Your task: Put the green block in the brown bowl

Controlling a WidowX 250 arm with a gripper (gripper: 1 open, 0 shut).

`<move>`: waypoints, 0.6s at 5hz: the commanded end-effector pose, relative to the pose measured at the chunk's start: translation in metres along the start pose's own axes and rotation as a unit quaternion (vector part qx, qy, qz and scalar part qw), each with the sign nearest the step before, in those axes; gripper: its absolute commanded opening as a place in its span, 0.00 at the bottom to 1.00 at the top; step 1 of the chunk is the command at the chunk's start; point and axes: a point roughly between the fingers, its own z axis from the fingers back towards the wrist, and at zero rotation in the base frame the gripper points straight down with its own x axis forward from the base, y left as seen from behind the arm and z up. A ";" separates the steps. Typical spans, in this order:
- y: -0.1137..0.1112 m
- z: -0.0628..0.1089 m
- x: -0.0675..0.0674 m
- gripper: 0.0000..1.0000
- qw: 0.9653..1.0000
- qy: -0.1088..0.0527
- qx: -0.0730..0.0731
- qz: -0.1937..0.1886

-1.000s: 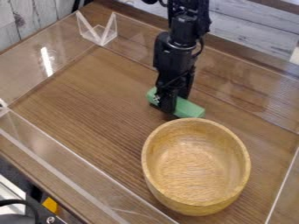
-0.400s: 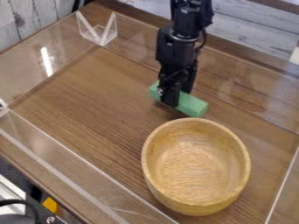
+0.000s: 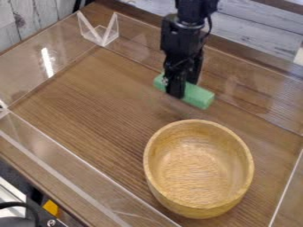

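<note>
- Wooden tabletop [image 3: 89, 115]: the biggest thing in my view, and it has not shifted over the last second. It carries the whole job, so my framing is steady and the motion I see belongs to the arm.
- Brown wooden bowl [image 3: 157, 160]: sitting upright, nearest the camera, exactly where it was a second ago. Its mouth faces up and I see nothing inside, so my target is unchanged and open to receive the block.
- Black robot gripper [image 3: 178, 87]: this is what has changed. It has moved up the picture, away from the bowl's near side of the frame, taking its load along. Its fingers are closed, pinching the green block. I read that as the grasp being done and a lift under way, though from this single angle I can't fully tell rise from a drift backward.
- Green rectangular block [image 3: 199, 97]: between the fingers, beyond the bowl and apart from its rim, with one end sticking out to the right of the picture. It has travelled with the fingers, which tells me the grip is taking. It lies slantwise, and I can't make out any gap beneath it.
- For my next move, I'd make sure of height over the thick rim, bring the block toward the camera and over the bowl's middle, then let go. That protruding end could catch the rim or twist in the pinch if I cross too low.
</note>
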 end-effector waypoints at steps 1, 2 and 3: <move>-0.014 0.028 0.009 0.00 0.999 0.002 -0.042 0.012; -0.018 0.025 0.009 0.00 0.999 0.005 -0.044 0.016; -0.023 0.023 0.008 0.00 0.999 0.006 -0.046 0.020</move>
